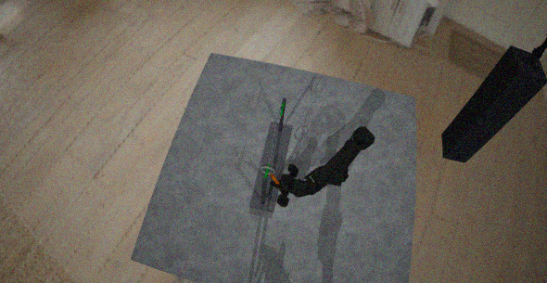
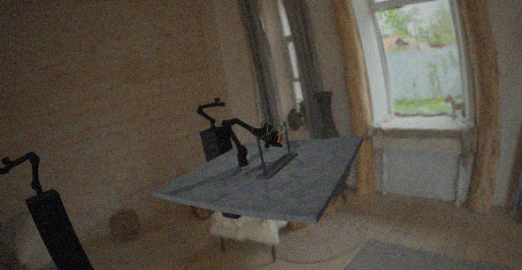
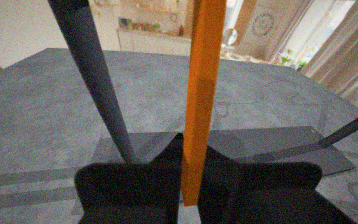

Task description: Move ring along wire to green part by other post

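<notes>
Table (image 1: 222, 114) with a grey top fills the centre of the top view, on a wooden floor (image 1: 93, 91). A dark base plate (image 1: 275, 137) lies at frame centre, running from upper right to lower left. The far post (image 1: 282, 109), with its green wire section, appears just above centre. The ring (image 1: 267, 169) sits around the green section (image 1: 266, 174) at the lower end of the plate. The orange handle (image 1: 274, 179) extends to the right from the ring into the gripper (image 1: 279, 185). The black arm (image 1: 334, 165) reaches in from the right of centre.

In the exterior view, the arm (image 2: 241, 124) stands near frame centre, to the left of the plate (image 2: 279, 164). The gripper (image 2: 271, 137) holds the handle (image 2: 280, 137) close to the right-hand post (image 2: 287, 142). The left-hand post (image 2: 261, 158) stands well apart.

In the wrist view, the handle (image 3: 202, 95) rises vertically through frame centre, clamped between the dark fingers at the bottom edge; the pincer is closed on it. A grey post (image 3: 97, 82) leans at upper left, beside the handle without touching it. The ring is out of frame above.
</notes>
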Controlling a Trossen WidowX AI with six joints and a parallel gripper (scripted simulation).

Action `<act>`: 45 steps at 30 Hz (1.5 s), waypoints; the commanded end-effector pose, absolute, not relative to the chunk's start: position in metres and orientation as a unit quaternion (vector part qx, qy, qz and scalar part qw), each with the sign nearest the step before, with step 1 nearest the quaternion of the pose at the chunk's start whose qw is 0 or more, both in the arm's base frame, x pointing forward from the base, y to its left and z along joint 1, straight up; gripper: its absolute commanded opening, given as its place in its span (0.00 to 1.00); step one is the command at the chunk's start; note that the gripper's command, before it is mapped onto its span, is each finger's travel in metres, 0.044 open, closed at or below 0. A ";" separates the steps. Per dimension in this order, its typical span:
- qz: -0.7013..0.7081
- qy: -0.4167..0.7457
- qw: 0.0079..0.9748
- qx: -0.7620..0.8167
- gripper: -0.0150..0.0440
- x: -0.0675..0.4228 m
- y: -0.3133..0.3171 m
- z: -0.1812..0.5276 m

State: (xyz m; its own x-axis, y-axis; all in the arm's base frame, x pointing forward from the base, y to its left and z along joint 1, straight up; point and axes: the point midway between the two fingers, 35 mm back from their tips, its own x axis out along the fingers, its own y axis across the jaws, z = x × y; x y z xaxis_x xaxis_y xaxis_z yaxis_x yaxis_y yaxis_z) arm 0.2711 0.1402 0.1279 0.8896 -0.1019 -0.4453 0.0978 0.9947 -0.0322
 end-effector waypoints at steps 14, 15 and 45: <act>-0.054 0.229 0.972 -0.004 0.00 0.272 0.140 0.125; -0.054 0.229 0.972 -0.004 0.00 0.272 0.140 0.125; -0.054 0.234 0.971 -0.003 0.53 0.241 0.146 0.139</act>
